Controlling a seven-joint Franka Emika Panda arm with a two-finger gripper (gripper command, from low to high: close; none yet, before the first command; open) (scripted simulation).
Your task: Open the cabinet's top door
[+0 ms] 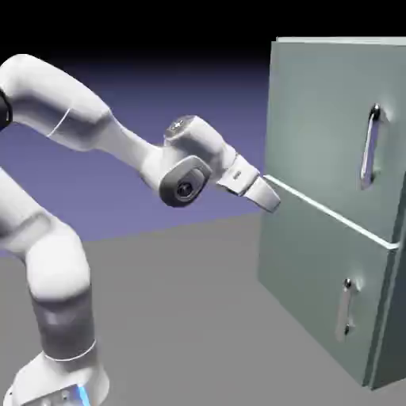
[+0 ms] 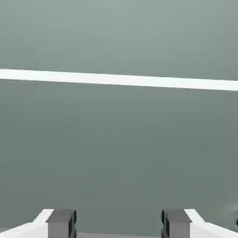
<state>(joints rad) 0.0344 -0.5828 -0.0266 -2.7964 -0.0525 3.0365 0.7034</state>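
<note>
Facing cabinet [image 1: 317, 198] seam, claw [image 1: 272, 198] spread, handle [image 1: 369, 145] well apart

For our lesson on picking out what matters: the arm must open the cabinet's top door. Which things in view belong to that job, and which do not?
Belongs to the job:
- cabinet
- top door
- top door's long handle
- gripper, open, holding nothing

Not part of it:
- lower door
- lower door's short handle
- floor

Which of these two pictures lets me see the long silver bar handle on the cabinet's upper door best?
The exterior view: the long vertical silver bar handle shows whole on the tall pale grey-green top door. The hand view shows no handle, only flat grey-green panel crossed by a pale seam, with the open pincer at the bottom.
</note>
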